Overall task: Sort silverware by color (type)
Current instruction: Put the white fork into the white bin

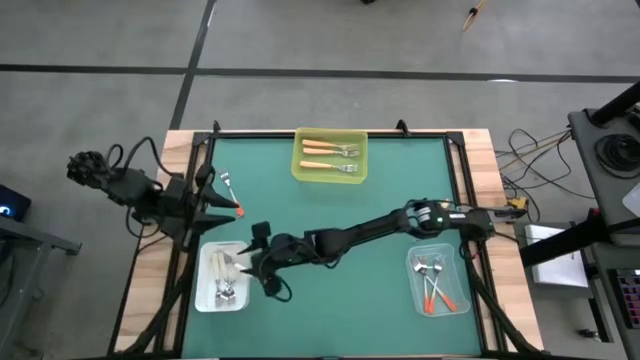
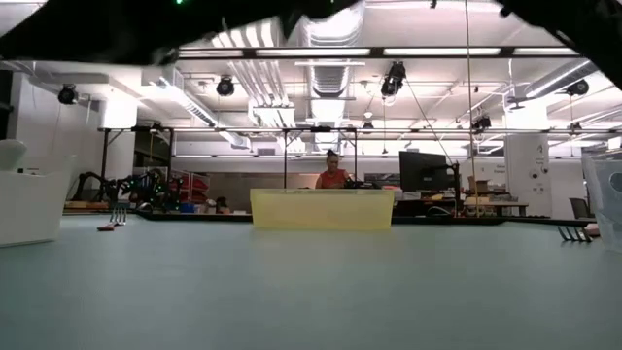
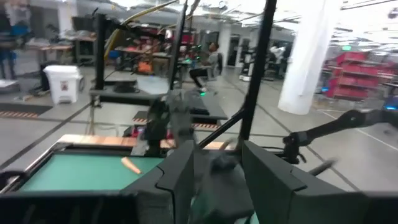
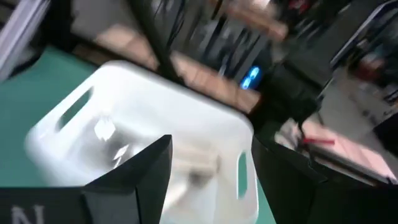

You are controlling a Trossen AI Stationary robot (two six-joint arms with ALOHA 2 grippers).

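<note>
While the right gripper [image 1: 262, 262], jaws apart, hangs over the white bin [image 1: 204, 295] at lower left, one red-handled fork [image 1: 231, 196] lies upper left, angled diagonally, nearest the left gripper [image 1: 222, 205], whose jaws are partly open

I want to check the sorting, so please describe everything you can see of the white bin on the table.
The white bin is a small rectangular tub that looks like opaque plastic, with slot handles cut in its end walls. It stands upright on the green mat near the table's front left corner. White-handled forks with shiny tines lie inside. The right tool, open, hovers at the bin's right edge; whether it touches the bin is unclear.
</note>
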